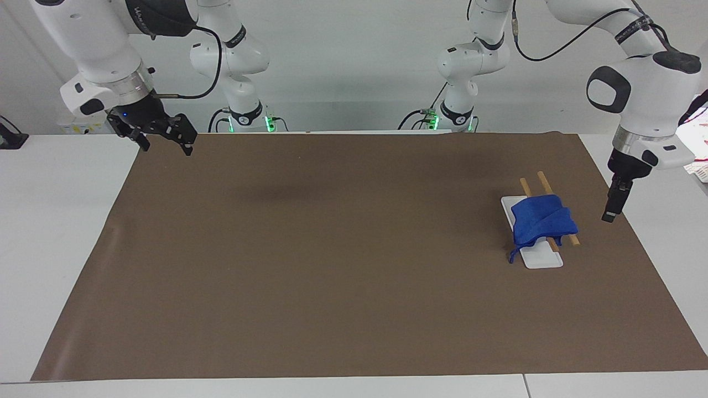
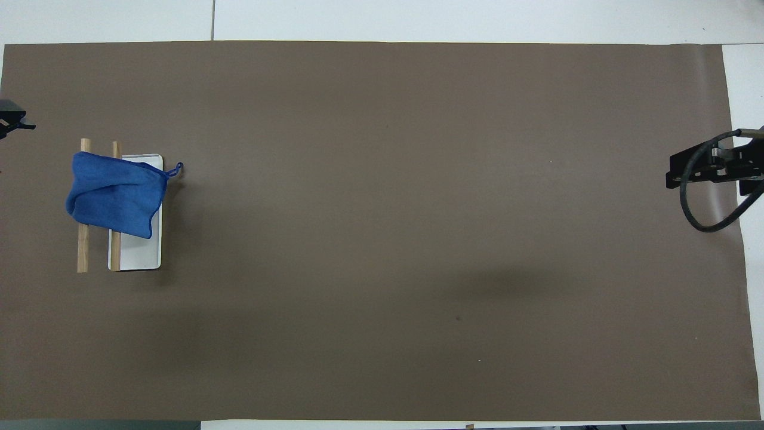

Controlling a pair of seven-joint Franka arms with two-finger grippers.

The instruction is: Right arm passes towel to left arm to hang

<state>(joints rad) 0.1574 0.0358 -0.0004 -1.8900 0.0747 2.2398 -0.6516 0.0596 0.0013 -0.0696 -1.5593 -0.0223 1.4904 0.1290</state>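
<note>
The blue towel point(image 1: 539, 221) hangs folded over two wooden rods point(image 1: 543, 183) of a rack with a white base point(image 1: 542, 258). Its loop cord dangles at the edge toward the right arm's end of the table. In the overhead view the towel point(image 2: 116, 194) covers the rods point(image 2: 82, 251) and part of the base point(image 2: 140, 254). My left gripper point(image 1: 609, 213) is open and empty, up in the air beside the rack, apart from the towel; only its tip point(image 2: 15, 122) shows from overhead. My right gripper point(image 1: 163, 138) is open and empty, waiting above the mat's edge at its own end point(image 2: 710, 170).
A brown mat point(image 1: 343, 265) covers most of the white table point(image 1: 50, 221). The rack stands at the left arm's end of the mat. A black cable point(image 2: 701, 203) loops off the right gripper.
</note>
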